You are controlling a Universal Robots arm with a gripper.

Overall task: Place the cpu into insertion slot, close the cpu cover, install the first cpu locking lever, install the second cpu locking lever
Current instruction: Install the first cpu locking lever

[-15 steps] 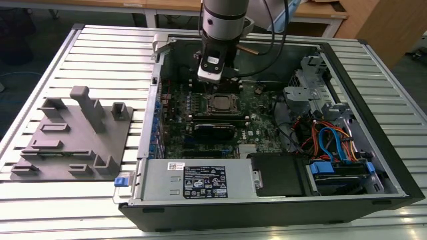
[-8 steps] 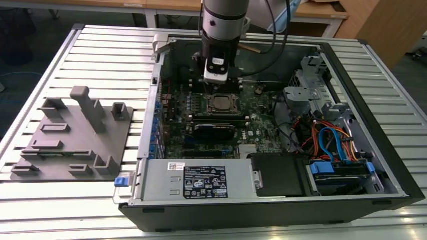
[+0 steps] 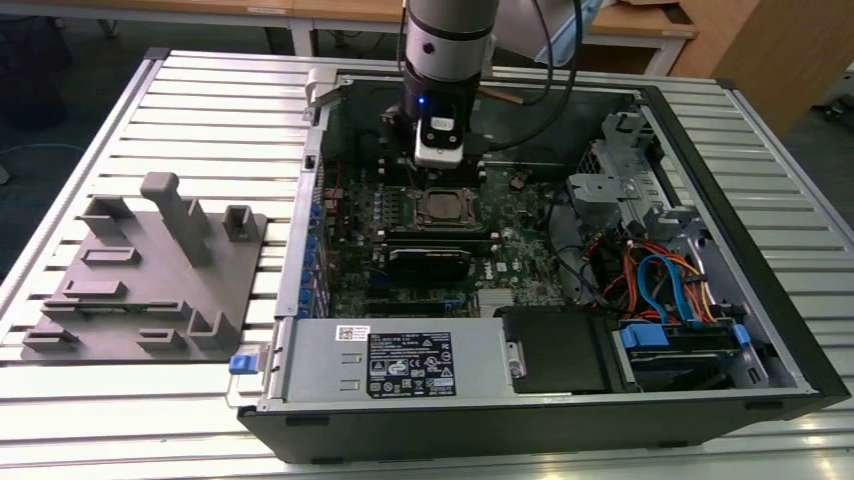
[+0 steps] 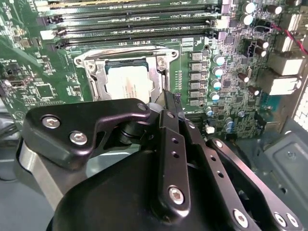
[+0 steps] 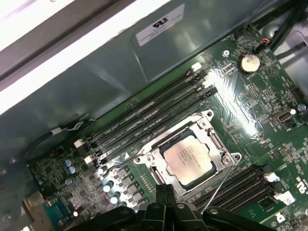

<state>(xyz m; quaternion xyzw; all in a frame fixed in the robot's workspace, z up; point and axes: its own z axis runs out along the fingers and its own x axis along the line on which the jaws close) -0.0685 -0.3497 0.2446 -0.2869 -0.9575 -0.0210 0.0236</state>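
We see the cpu (image 5: 187, 156) lying flat in the insertion slot (image 3: 443, 208), silver face up. The cpu cover (image 4: 98, 81) is down over it, framing the chip through its square window. A thin locking lever (image 5: 219, 185) runs slantwise along one side of the slot, its end near the gripper (image 5: 166, 191). In both wrist views the gripper hangs just beside the slot's edge, its fingers (image 4: 169, 99) drawn together with nothing between them. Long black memory slots (image 5: 149, 115) lie on either side of the slot on the green board (image 4: 43, 72). In the exterior view the arm (image 3: 447, 40) reaches down into an open computer case (image 3: 534, 420) on a slatted surface (image 3: 200, 90), and a grey fixture (image 3: 147, 270) sits to the exterior view's left.
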